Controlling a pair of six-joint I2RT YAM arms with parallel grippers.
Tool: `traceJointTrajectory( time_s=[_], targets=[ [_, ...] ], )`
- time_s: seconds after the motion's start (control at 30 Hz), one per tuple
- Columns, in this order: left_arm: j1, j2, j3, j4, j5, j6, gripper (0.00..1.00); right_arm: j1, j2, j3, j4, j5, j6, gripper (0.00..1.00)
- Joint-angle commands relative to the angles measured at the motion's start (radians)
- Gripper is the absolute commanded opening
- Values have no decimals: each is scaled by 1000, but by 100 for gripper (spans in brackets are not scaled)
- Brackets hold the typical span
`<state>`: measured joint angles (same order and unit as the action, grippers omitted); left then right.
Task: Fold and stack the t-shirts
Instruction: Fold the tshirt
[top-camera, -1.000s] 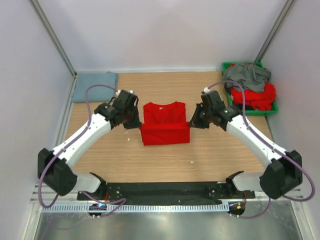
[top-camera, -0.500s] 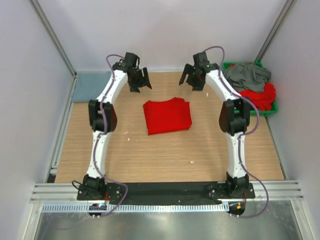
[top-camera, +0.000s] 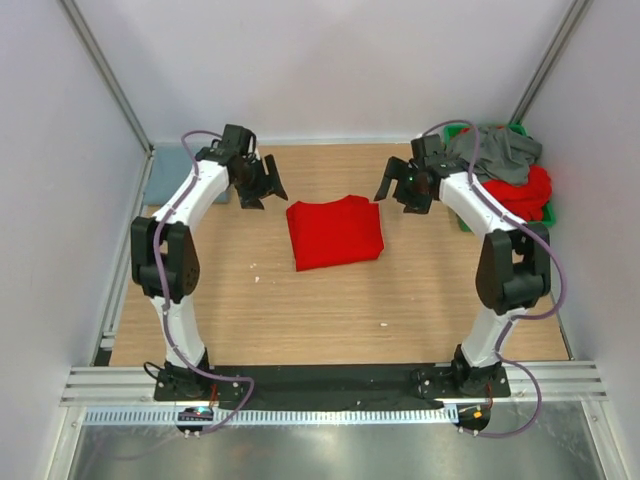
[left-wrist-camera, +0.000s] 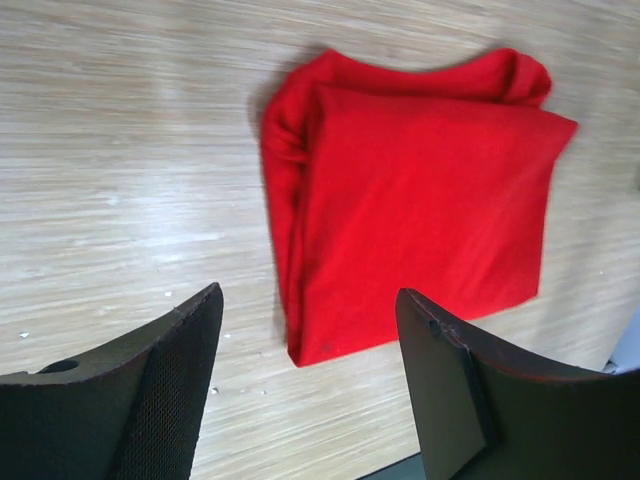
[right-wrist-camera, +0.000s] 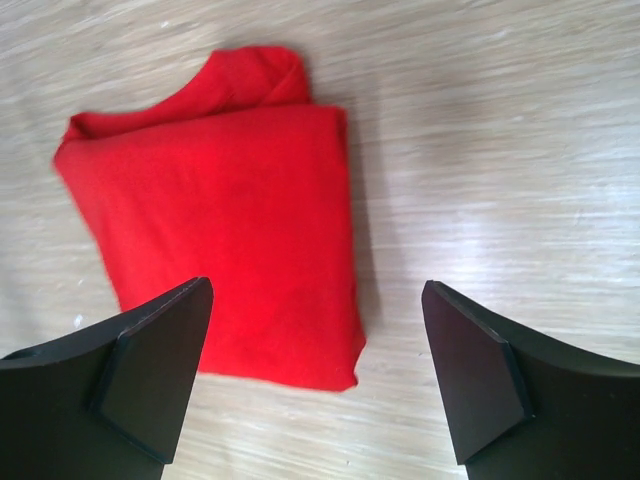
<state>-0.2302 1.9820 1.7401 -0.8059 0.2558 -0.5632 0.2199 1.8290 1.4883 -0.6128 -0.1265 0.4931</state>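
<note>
Stacking of the finished piece appears to be the step in hand. The folded bright red cloth t-shirt lies as a compact rectangle at the middle of the light wooden tabletop, with its collar end toward the far wall.

The left gripper hangs just beyond the packet's far left corner and the right gripper just beyond its far right corner. Both have their jaws spread wide and carry nothing, and neither touches the cloth.

A folded dusty blue-grey cloth t-shirt sits at the far left corner of the table, partly hidden by the left arm. We judge it to be the likely base of the stack. A crumpled dark grey t-shirt and further loose red t-shirts wait in the green plastic bin at the far right.

To do the transfer well, we recommend the following:

1. Bring each gripper down on an opposite side edge of the packet, over all layers.
2. Pinch every layer, or the lower folds will sag open on lifting.
3. Raise both sides together and keep the packet level.
4. Set it down squarely on the blue-grey piece, edges aligned.

The left edge shows a rolled, bunched fold in the left wrist view, so we advise a deep bite there.

We can read no brand, label or writing in any view.
</note>
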Motion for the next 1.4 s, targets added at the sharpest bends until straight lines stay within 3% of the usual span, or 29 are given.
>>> traceJointTrajectory(
  time_s=[0.0,0.23,0.4,0.57,0.73,0.87,1.07,1.37],
  targets=[
    [-6,-54,-102,146,60,28,71,-2,-53,-105,111,-88,18,91],
    [-35,29,-18,171,138,46,68,-28,-243,-446,223,-103,107,86],
    [-90,96,123,177,158,66,62,-117,-370,-715,543,-349,220,83],
    [-185,283,376,188,204,100,62,-131,-441,-891,827,-455,263,81],
    [-227,529,665,183,278,63,58,-131,-439,-954,964,-512,295,80],
    [-230,610,745,192,312,66,57,-131,-473,-964,935,-522,265,80],
    [-245,603,679,180,272,199,60,-131,-548,-961,852,-522,217,80],
    [-270,566,602,159,300,272,54,-131,-570,-959,802,-509,191,81]
  ],
)
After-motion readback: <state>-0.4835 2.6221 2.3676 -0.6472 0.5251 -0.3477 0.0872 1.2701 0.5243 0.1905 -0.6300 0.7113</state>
